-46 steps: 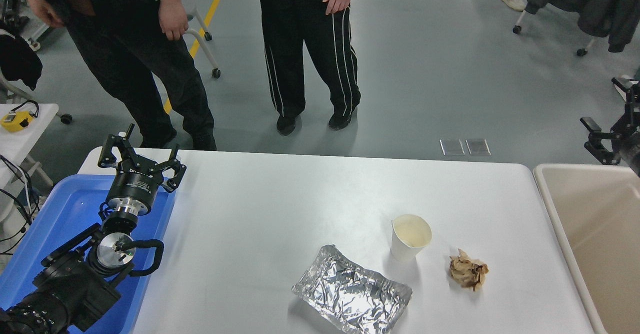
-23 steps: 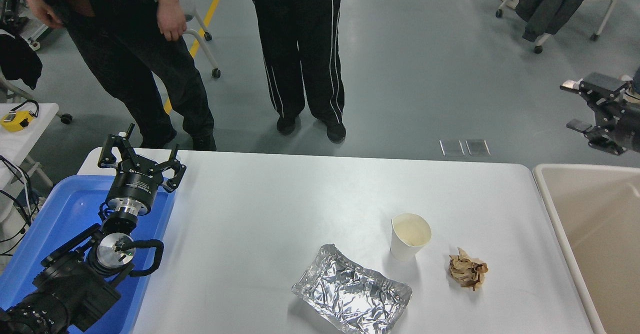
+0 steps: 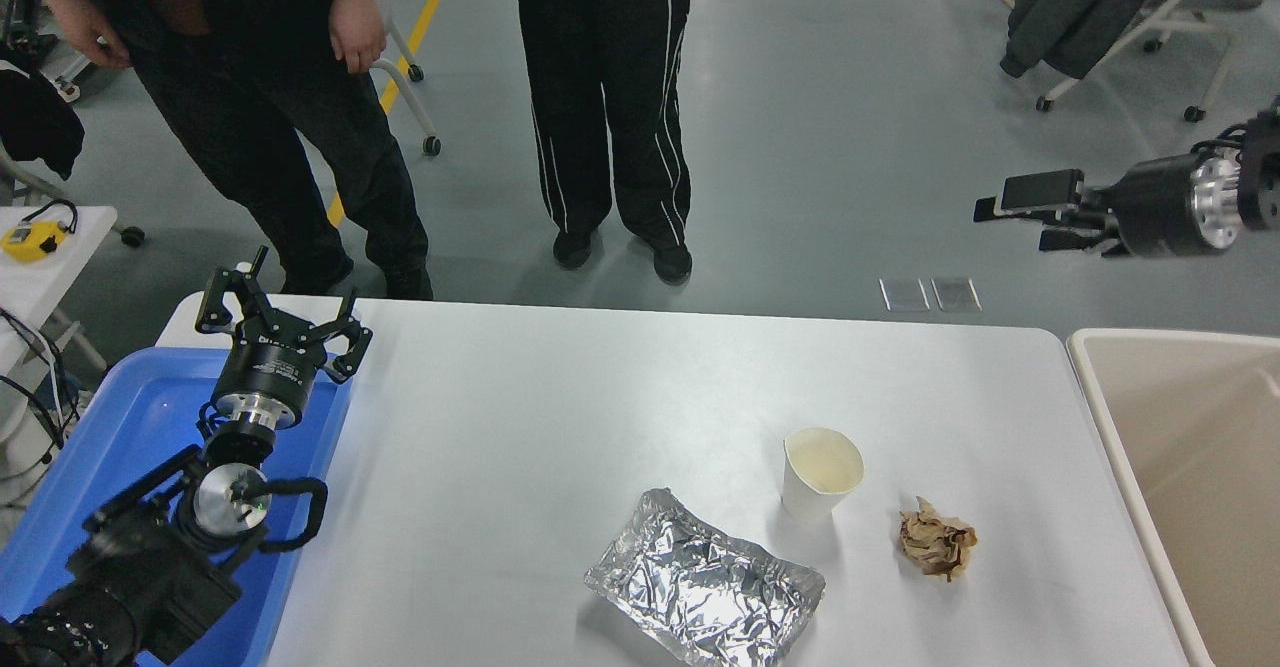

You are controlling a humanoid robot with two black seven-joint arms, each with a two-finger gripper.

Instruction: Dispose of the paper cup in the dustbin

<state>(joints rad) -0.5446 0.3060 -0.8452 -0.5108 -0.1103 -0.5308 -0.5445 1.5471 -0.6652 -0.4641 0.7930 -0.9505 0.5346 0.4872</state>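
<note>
The white paper cup (image 3: 821, 473) stands upright on the white table (image 3: 600, 397), right of centre, with its cream inside showing. The beige dustbin (image 3: 1170, 336) stands at the table's right end, partly cut off by the picture's edge. My right gripper (image 3: 1025, 215) comes in from the right edge, high above the table's far right corner. It points left, open and empty, far from the cup. My left gripper (image 3: 278, 312) is parked open at the lower left, over the blue tray.
A crinkled foil tray (image 3: 705, 579) lies just left of and in front of the cup. A crumpled brown paper ball (image 3: 936, 542) lies to the cup's right. A blue tray (image 3: 120, 427) sits at the left. Two people (image 3: 600, 97) stand beyond the far edge.
My right gripper has swung up and to the left from the right edge and now points left above the far right corner. The people shifted slightly. The cup has not moved.
</note>
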